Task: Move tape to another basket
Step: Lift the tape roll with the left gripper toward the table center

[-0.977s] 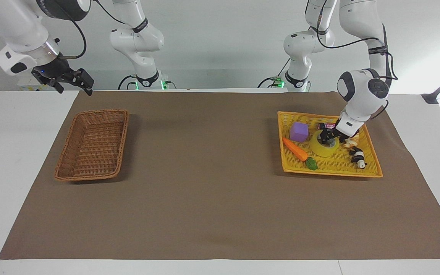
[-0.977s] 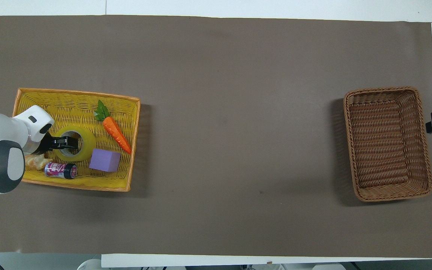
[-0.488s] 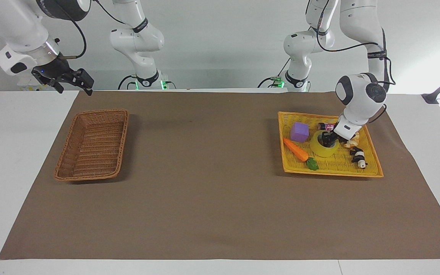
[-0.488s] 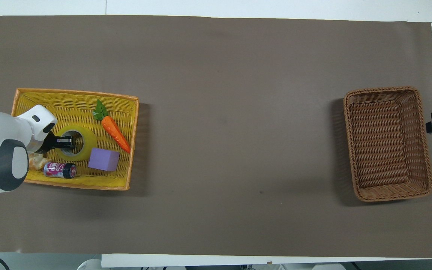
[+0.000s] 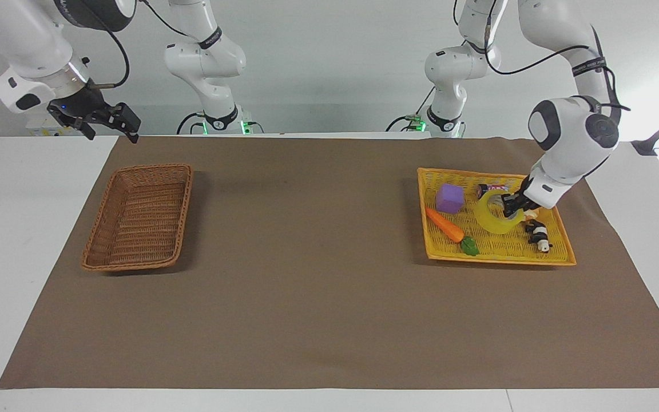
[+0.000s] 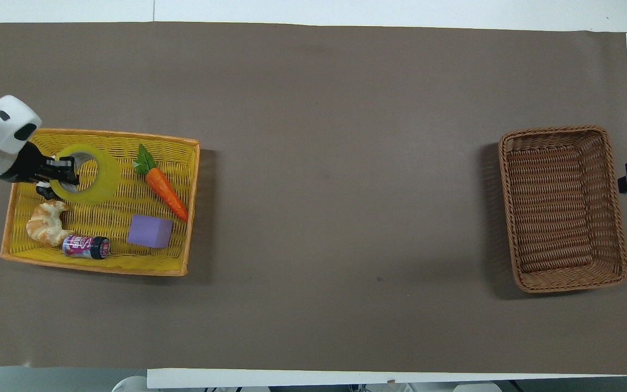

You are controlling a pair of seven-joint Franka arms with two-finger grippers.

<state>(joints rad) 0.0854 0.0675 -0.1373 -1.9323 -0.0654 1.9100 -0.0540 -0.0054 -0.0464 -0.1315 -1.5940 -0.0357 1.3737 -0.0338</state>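
Note:
The tape (image 5: 492, 218) is a yellow translucent ring, tilted and lifted a little over the yellow-orange tray (image 5: 495, 260). My left gripper (image 5: 511, 205) is shut on the ring's wall, one finger inside the core. In the overhead view the tape (image 6: 96, 177) and the left gripper (image 6: 66, 170) are over the tray's corner (image 6: 96, 267). The brown wicker basket (image 5: 152, 167) stands empty at the right arm's end of the table, also in the overhead view (image 6: 555, 129). My right gripper (image 5: 109, 126) waits open in the air beside the basket.
In the tray lie a carrot (image 6: 166, 188), a purple cube (image 6: 150, 231), a croissant (image 6: 47, 228), a small can (image 6: 86, 246) and a black-and-white toy (image 5: 537, 234). A brown mat (image 5: 306, 257) covers the table between tray and basket.
My left gripper has risen with the tape and tilted it off the tray floor. The arm has swung away, so the croissant now shows. The right arm has not moved.

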